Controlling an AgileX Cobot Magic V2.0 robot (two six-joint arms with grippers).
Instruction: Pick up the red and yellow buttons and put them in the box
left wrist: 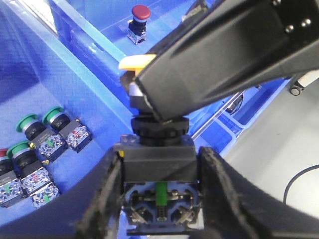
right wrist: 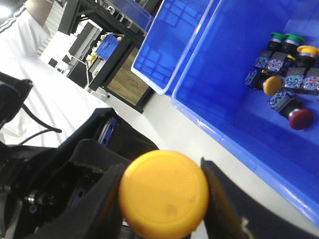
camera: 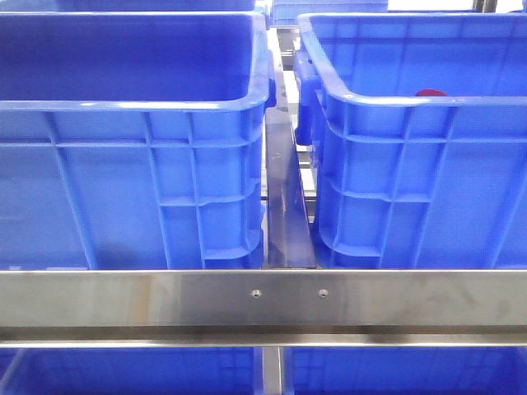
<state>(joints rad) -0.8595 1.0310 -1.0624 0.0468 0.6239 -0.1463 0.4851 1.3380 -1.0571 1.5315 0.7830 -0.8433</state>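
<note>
One yellow button is held by both grippers at once. My left gripper (left wrist: 159, 199) is shut on its black body (left wrist: 158, 159). My right gripper (right wrist: 164, 196) is shut on its round yellow cap (right wrist: 163, 193), which shows only as a sliver (left wrist: 134, 61) under the right fingers (left wrist: 214, 64) in the left wrist view. Two alike blue boxes stand side by side, the left one (camera: 132, 181) and the right one (camera: 412, 189). A red button shows as a sliver (camera: 430, 92) over the right box's rim. Neither gripper is in the front view.
One box (right wrist: 234, 124) holds several loose buttons: green (right wrist: 285, 37), yellow (right wrist: 272, 84) and red (right wrist: 301, 119). Green buttons (left wrist: 30, 124) lie on one crate floor and a red one (left wrist: 139, 15) stands in the neighbouring crate. A steel rail (camera: 263, 300) crosses in front.
</note>
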